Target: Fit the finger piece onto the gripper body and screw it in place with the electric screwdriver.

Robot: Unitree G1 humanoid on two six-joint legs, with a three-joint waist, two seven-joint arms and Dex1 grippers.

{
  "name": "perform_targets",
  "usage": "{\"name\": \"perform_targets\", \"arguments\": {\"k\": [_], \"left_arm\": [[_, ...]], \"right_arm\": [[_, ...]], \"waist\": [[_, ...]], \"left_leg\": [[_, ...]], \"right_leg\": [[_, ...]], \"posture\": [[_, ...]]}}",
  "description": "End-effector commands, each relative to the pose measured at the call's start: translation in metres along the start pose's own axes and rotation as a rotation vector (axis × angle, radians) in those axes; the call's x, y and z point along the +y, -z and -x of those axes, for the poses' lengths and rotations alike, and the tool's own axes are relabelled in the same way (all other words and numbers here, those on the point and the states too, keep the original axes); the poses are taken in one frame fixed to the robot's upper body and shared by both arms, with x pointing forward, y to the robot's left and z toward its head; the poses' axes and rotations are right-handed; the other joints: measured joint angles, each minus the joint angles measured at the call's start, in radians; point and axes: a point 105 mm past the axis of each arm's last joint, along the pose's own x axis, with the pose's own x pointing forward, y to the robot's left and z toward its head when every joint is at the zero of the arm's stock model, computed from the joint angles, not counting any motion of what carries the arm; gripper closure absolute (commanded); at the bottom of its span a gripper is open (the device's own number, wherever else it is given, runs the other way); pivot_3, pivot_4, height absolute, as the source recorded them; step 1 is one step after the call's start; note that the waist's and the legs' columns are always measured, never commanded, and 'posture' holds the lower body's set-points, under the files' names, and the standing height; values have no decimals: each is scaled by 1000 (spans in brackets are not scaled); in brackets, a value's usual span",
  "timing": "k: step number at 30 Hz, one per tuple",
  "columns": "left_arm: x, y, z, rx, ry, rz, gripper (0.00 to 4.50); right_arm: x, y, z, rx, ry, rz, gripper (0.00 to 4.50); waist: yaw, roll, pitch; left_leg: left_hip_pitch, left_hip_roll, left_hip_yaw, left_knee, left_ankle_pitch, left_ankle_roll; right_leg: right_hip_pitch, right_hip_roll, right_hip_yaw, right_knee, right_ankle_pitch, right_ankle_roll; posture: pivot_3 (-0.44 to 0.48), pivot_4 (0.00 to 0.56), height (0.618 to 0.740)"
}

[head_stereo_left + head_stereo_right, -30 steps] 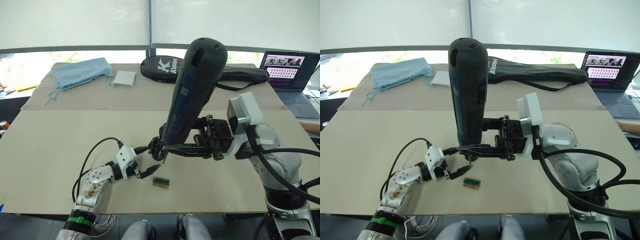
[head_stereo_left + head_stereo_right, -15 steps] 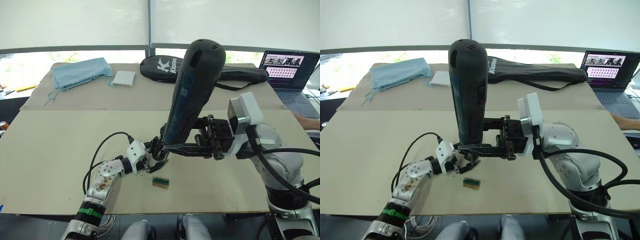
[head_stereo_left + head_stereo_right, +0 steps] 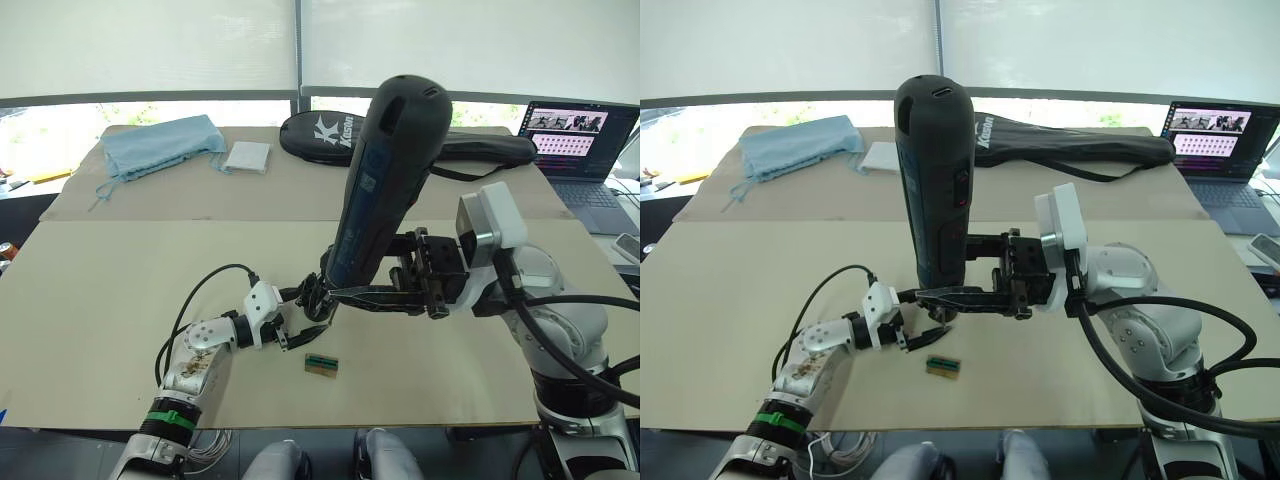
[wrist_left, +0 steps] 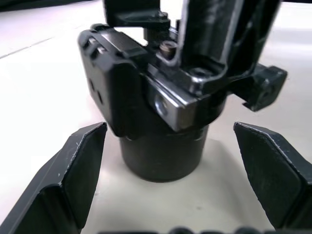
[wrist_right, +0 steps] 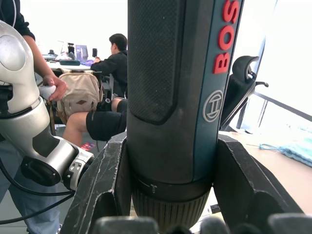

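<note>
The electric screwdriver [image 3: 385,180] stands nearly upright, tip down, with my right gripper [image 3: 335,292] shut on its lower end; the right wrist view shows the fingers [image 5: 109,185] clamped on both sides of its barrel [image 5: 170,73]. Right under its tip the gripper body [image 4: 163,151] stands on the table on its round base, topped by a silvery bracket [image 4: 175,105]. My left gripper [image 3: 305,318] is open, one finger [image 4: 73,170] on each side of that base, not touching it. A black part rises from the bracket; I cannot tell if it is the finger piece.
A small green-and-tan block [image 3: 321,363] lies just in front of the gripper body. At the back lie a black racket bag [image 3: 470,147], a blue cloth [image 3: 160,140] and a white pad [image 3: 248,157]. A laptop [image 3: 580,150] stands at the far right. People sit behind in the right wrist view.
My left gripper has moved only slightly, staying at the gripper body. The right arm and screwdriver have stayed put.
</note>
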Motion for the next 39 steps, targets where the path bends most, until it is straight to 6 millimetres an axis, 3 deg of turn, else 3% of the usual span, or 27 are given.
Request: {"name": "perform_targets", "arguments": {"k": [1, 12, 15, 18, 29, 39], "left_arm": [[3, -7, -4, -31, 9, -30, 112], [6, 5, -8, -17, 13, -39, 112], [3, 7, -8, -13, 32, -35, 856], [1, 9, -11, -10, 45, -30, 2232], [0, 12, -16, 2, 52, -19, 2229], [-2, 12, -17, 9, 51, -7, 2229]], "right_arm": [[2, -15, -1, -25, -12, 58, 2593], [1, -15, -1, -21, -7, 60, 2593], [1, -15, -1, -19, -8, 60, 2593], [0, -15, 0, -18, -9, 61, 2593], [-4, -26, -9, -57, -34, 51, 2593], [-26, -34, -32, -76, -27, 102, 2593]], "waist": [[0, 0, 0], [1, 0, 0], [1, 0, 0], [2, 0, 0], [9, 0, 0], [10, 0, -1]], "left_leg": [[0, 0, 0, 0, 0, 0], [0, 0, 0, 0, 0, 0], [0, 0, 0, 0, 0, 0], [0, 0, 0, 0, 0, 0], [0, 0, 0, 1, 0, 0], [0, -1, 0, 1, 0, 1]], "right_leg": [[0, 0, 0, 0, 0, 0], [0, 0, 0, 0, 0, 0], [0, 0, 0, 0, 0, 0], [0, 0, 0, 0, 0, 0], [1, -1, 0, 0, 0, 0], [1, -1, 0, 1, 1, 1]], "posture": [[0, 150, 740], [0, 150, 740], [0, 150, 740], [0, 150, 740], [0, 150, 740], [0, 150, 740]]}}
